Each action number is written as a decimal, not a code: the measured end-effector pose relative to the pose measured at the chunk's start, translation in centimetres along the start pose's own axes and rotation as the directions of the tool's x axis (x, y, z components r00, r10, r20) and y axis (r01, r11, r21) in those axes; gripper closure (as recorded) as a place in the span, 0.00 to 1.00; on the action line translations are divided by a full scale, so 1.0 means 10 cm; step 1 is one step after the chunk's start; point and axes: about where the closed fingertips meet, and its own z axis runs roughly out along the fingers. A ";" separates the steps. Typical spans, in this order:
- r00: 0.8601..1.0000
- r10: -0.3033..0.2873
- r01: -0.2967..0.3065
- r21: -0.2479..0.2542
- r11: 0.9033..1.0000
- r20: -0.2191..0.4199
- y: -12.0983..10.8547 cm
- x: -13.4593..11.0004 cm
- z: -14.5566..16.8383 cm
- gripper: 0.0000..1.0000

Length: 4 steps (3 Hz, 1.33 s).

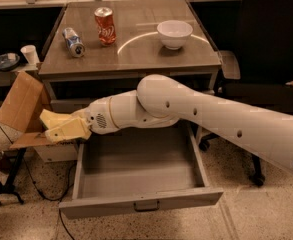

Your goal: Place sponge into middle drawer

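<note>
1. Speckled office floor, wooden table (136, 59) with a red soda can (105, 26), a tipped silver can (73, 35) and a white bowl (174, 34); black office chair (271, 59) at right
2. middle drawer (111, 204) is pulled wide open under the table, grey tray bare inside, small dark bar handle (146, 205) on its front
3. gripper (56, 126) sits low at the left, outside the drawer's left wall and above a cardboard box (21, 104); it looks clamped on the sponge (68, 130)
4. sponge is not over the drawer: it hangs just beside the left wall, about level with the rim
5. Step in hand, as I judge it: carry the sponge into the tray
   - swing right until the sponge is past the left wall and over the bare floor of the tray
   - keep it above the rim while crossing so it does not catch the wall
   - lower near the middle, then let go
   - forearm is in front of the table edge, with room to lift
6. sponge look: pale yellow, soft block, rounded corners, long side roughly level, close in colour to the gripper so its edges are hard to separate
</note>
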 end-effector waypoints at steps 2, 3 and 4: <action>1.000 -0.018 0.018 0.062 0.998 0.009 -0.36 -0.04 -0.02 1.00; 0.999 0.009 -0.014 0.156 0.988 0.031 -0.71 0.09 -0.25 1.00; 0.997 0.063 -0.072 0.231 0.970 0.045 -0.95 0.36 -0.52 1.00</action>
